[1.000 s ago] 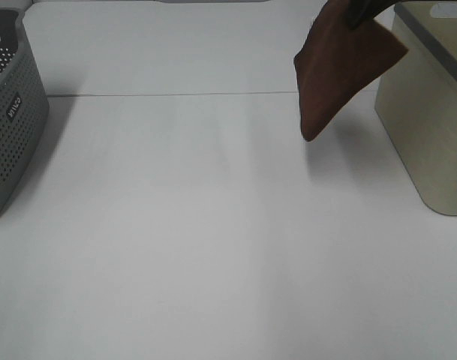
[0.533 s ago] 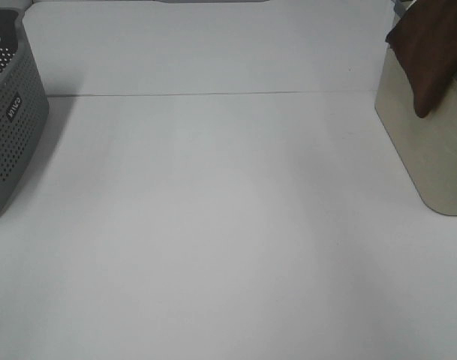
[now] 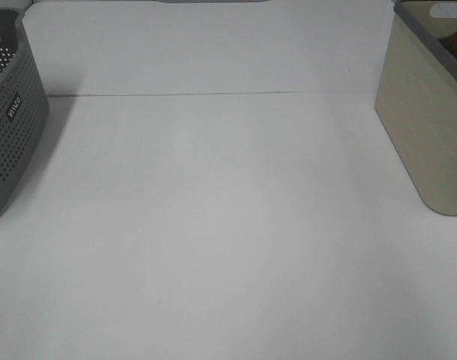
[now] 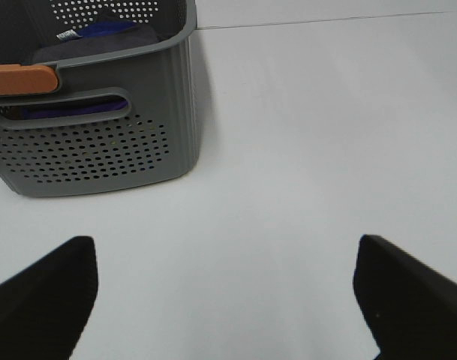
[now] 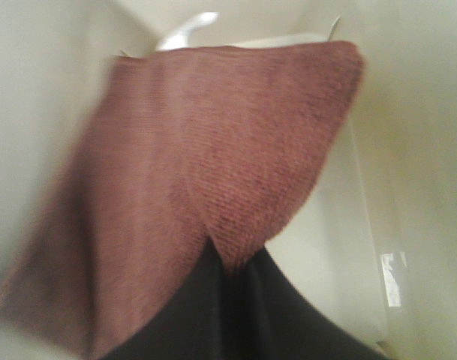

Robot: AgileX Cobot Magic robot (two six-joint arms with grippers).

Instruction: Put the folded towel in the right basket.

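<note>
Jaws of your left gripper [image 4: 226, 296] stand wide apart, empty, over the white table [image 4: 311, 127]; inside the large beige solid-walled plastic basket [image 3: 425, 127], your right gripper [image 5: 230, 266] seems clamped on the hanging dark brown folded cloth towel [image 5: 213, 150], though blurred.

A grey perforated basket [image 3: 10, 112] stands at the left edge of the white table [image 3: 213, 225]. Inside lies dark blue cloth [image 4: 100, 34]; an orange piece [image 4: 22, 79] sits at its rim.
</note>
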